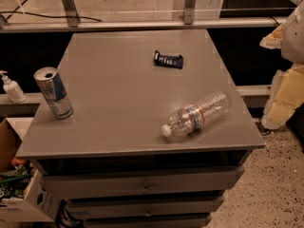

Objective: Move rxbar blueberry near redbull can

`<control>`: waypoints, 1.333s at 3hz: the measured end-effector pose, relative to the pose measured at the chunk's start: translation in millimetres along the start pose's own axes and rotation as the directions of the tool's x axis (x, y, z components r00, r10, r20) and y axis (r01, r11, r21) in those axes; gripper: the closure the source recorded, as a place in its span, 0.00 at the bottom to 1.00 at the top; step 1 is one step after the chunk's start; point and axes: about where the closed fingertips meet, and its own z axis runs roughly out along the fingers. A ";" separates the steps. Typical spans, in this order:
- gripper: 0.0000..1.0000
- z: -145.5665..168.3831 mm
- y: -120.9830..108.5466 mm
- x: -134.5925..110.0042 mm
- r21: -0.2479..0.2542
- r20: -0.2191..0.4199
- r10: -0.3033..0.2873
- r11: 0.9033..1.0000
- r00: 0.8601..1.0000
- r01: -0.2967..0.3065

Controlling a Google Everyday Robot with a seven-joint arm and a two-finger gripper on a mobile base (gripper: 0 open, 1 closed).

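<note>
The rxbar blueberry (168, 59), a small dark navy bar, lies flat on the grey table top (118, 103), towards the back and right of the middle. The redbull can (53, 93), silver and blue with an open silver top, stands upright near the table's left edge, far from the bar. My gripper (282, 80), pale cream and white, hangs at the right edge of the view, beyond the table's right side, away from the bar and the can. It holds nothing that I can see.
A clear plastic water bottle (197, 114) with a red-and-white label lies on its side at the front right of the table. Drawers (142, 184) sit below the top. A pump dispenser (12, 87) and a cardboard box (21, 198) are at the left.
</note>
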 end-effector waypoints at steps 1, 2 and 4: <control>0.00 0.0 0.0 0.0 0.000 0.000 0.000 1.000 1.000 0.000; 0.00 1.6 -3.4 -0.6 0.006 0.028 0.006 1.000 1.000 -0.006; 0.00 61.5 -58.1 -28.1 -0.028 0.167 0.096 0.995 0.981 -0.093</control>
